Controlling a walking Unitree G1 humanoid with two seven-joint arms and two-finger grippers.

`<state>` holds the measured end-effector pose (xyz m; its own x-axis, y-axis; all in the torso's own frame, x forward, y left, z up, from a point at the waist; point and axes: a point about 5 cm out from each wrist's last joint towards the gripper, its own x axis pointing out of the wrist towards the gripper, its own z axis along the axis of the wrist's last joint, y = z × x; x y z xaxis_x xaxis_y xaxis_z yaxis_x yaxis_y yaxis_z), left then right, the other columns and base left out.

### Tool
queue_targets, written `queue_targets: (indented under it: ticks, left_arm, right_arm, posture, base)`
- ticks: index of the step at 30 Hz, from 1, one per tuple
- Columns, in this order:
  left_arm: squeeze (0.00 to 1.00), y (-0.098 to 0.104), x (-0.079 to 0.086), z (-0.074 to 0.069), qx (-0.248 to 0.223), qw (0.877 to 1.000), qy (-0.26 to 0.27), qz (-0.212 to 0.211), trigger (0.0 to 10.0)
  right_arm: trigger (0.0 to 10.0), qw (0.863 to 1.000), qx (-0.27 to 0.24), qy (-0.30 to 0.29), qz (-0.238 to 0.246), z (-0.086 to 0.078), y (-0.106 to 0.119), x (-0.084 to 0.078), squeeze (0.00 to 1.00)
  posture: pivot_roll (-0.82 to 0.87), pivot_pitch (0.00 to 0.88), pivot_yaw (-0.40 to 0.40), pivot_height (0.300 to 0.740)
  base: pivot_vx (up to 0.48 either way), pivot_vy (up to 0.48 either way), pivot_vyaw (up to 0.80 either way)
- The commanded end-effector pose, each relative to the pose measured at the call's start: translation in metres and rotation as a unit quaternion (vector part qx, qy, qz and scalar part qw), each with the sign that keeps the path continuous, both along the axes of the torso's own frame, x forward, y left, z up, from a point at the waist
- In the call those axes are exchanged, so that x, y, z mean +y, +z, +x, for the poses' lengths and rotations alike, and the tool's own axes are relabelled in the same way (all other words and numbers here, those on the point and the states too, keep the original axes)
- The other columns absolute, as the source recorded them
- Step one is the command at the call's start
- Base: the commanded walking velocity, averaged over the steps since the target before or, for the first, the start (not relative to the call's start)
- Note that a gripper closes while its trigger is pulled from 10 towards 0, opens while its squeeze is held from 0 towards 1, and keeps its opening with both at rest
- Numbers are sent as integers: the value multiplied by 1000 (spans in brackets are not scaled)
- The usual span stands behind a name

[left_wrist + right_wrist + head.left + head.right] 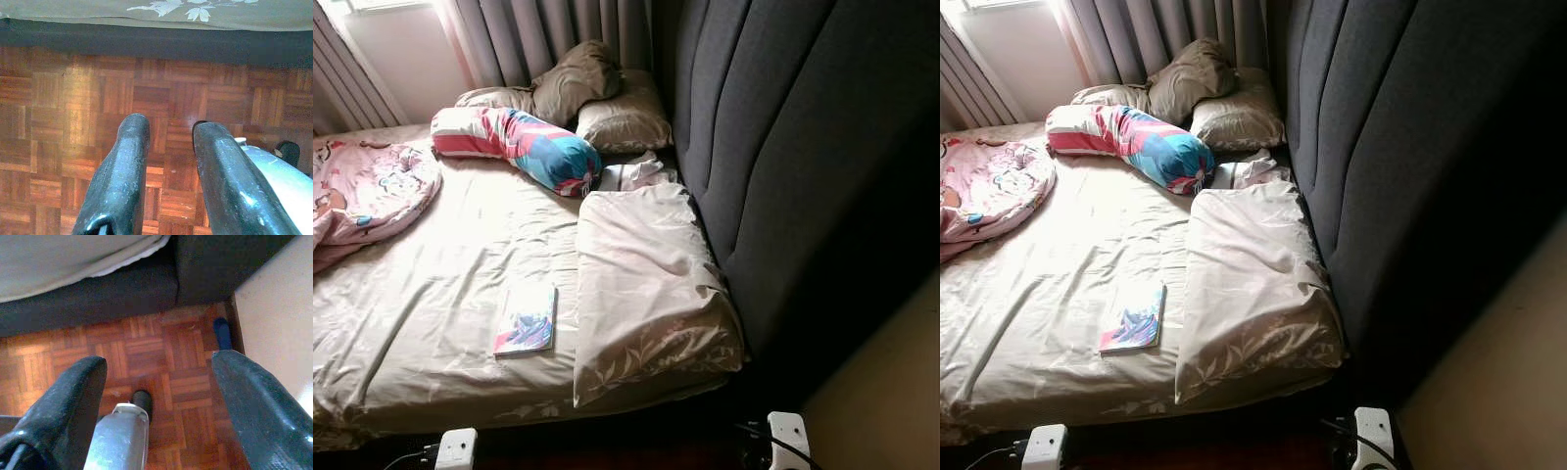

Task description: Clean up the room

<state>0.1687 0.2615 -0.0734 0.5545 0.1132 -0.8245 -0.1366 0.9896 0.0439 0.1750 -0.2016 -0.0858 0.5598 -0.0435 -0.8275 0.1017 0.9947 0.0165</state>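
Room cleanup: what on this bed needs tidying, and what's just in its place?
Likely to tidy:
- book lying loose on the sheet
- pink blanket, crumpled
- bolster, lying askew
- small white cloth beside the bolster

Just there:
- pillows
- headboard
- curtains
- wood floor

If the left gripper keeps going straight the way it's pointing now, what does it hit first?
Most likely the parquet floor: the left gripper, open and empty, points down at it, short of the bed's dark base. Depth is hard to judge.
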Motion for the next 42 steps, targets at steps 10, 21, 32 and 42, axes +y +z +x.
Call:
queue_targets:
  ticks: [10, 21, 32, 42]
  left_arm:
    - [0, 1, 10, -6, 15, 1000, -2, 15, 10000]
    - [0, 0, 12, -9, 18, 1000, -2, 18, 10000]
    - [0, 1, 12, -8, 25, 999, -32, 26, 10000]
    - [0, -2, 6, -7, 22, 999, -22, 20, 10000]
  right_arm:
    - [10000, 1000, 4, -7, 11, -4, -3, 8, 0]
    - [10000, 1000, 8, -5, 10, -4, -4, 10, 0]
    - [10000, 1000, 10, -4, 9, -5, -4, 11, 0]
    - [10000, 1000, 13, 0, 5, -5, -3, 2, 0]
  posture:
    - [-171, 0, 61, 740]
    - [-175, 0, 61, 740]
    - [-143, 0, 54, 740]
    - [7, 0, 3, 740]
  base:
    - [0, 0, 0]
    - [0, 0, 0]
    - [0, 0, 0]
    - [0, 26, 0]
